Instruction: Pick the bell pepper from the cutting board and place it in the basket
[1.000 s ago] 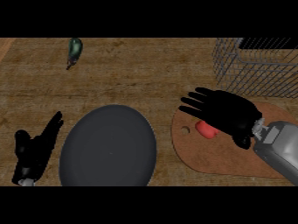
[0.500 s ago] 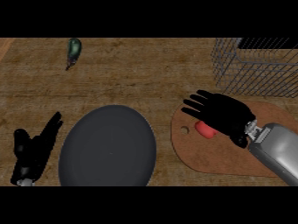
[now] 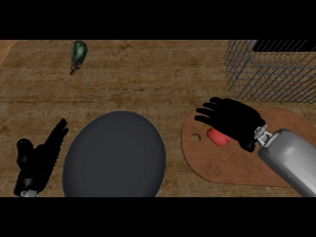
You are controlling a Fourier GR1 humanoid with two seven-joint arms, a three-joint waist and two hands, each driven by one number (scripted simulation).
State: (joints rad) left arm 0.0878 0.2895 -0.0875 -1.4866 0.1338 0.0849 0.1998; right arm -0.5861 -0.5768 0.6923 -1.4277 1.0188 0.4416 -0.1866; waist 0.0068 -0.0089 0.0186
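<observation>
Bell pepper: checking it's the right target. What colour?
Red, seen in the head view: bell pepper under the right hand.

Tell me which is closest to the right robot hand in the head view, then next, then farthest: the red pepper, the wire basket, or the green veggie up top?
From the right robot hand:
1. Red bell pepper, under the hand on the cutting board.
2. Wire basket, far right corner.
3. Green vegetable, far left.

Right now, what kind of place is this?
Likely a kitchen counter: a wooden top carrying a cutting board with a red bell pepper, a dark plate and a wire basket.
</observation>
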